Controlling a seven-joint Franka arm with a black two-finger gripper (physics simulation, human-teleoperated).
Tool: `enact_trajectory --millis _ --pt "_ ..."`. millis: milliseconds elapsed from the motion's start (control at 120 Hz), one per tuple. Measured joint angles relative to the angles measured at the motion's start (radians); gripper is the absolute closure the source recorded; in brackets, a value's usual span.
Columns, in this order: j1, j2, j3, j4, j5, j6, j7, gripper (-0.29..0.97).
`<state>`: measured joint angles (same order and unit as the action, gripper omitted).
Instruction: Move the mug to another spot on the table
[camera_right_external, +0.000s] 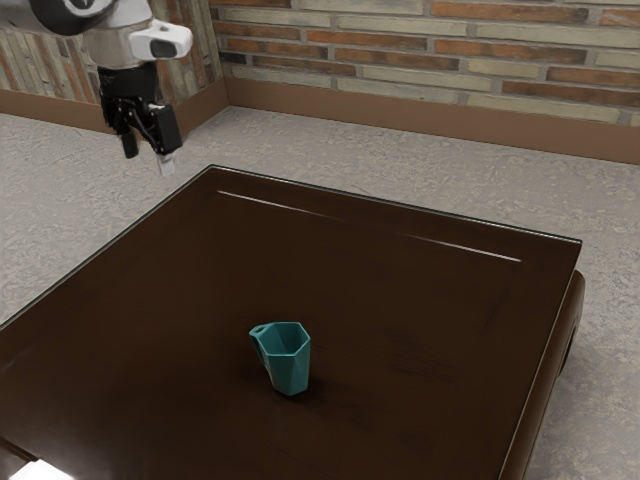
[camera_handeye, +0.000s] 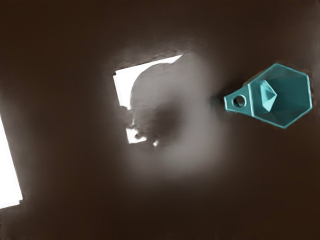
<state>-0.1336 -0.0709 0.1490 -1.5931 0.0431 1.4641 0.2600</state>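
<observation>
Hovering High, Well Away From the Mug

The claw (camera_right_external: 146, 140) is hanging in the air with its fingers parted and gripping nothing. It is sitting far above the mug (camera_right_external: 283, 357) and well apart from it, toward the exterior view's left. The mug is standing upright on the surface (camera_right_external: 420, 300), rim up. The wrist view is looking down into the mug's open mouth and showing its handle (camera_handeye: 239, 101) sticking out sideways, which the exterior view is barely giving.

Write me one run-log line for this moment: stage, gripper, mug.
stage: grasp not yet begun | gripper: open, empty, raised far from mug | mug: upright on table, handle toward exterior view's left
</observation>
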Motion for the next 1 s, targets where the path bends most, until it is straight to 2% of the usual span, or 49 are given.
enact_trajectory --millis 175,400,575,758,1000 --pt "0.031 -0.097 0.030 -0.264 -0.030 0.142 0.235 0.00" --pt "0.026 -0.139 0.038 -0.462 -0.080 0.343 0.507 0.00" --pt "0.022 -0.139 0.038 -0.609 -0.173 0.509 0.743 0.00" --pt "0.022 -0.135 0.041 -0.697 -0.289 0.644 1.009 0.00" --pt "0.018 -0.096 0.040 -0.758 -0.325 0.727 1.286 0.00"
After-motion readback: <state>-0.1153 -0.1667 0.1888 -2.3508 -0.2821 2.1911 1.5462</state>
